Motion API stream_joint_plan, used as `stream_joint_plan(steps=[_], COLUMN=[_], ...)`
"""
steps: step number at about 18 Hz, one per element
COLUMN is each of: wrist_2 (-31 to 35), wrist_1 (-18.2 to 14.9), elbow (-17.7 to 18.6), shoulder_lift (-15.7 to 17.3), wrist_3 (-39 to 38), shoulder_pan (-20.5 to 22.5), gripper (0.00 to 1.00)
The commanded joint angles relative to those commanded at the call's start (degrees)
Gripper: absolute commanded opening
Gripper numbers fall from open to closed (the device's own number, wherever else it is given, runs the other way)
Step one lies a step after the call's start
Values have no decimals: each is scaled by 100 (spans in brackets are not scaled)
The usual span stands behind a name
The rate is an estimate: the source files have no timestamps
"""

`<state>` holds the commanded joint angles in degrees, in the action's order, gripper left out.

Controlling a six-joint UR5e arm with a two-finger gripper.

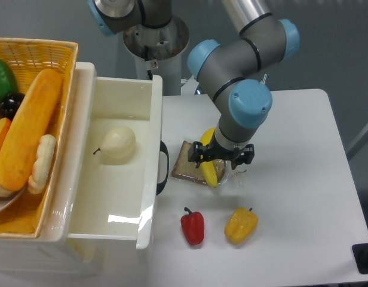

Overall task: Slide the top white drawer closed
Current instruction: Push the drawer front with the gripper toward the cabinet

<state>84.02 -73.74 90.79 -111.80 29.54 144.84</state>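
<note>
A white counter [291, 197] stands before a grey wall. Nearest the camera, a red pepper [193, 226] and a yellow pepper [241, 224] lie on it, apart from each other. At left, the top white drawer [115, 206] is pulled out, holding a pale pear [116, 144]. Beyond the peppers, a banana [209, 172] lies across a slice of bread [185, 168]. The gripper [222, 156] hangs directly over the banana; its jaws are wide apart. A woven basket [58, 57] of food sits far left.
</note>
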Motion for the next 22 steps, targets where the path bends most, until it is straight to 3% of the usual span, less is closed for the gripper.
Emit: stream_joint_plan(steps=[22], wrist_2=[-448], wrist_1=[-79], elbow=[-35], shoulder_lift=[140], wrist_3=[-53], shoulder_pan=[-404], gripper=[100])
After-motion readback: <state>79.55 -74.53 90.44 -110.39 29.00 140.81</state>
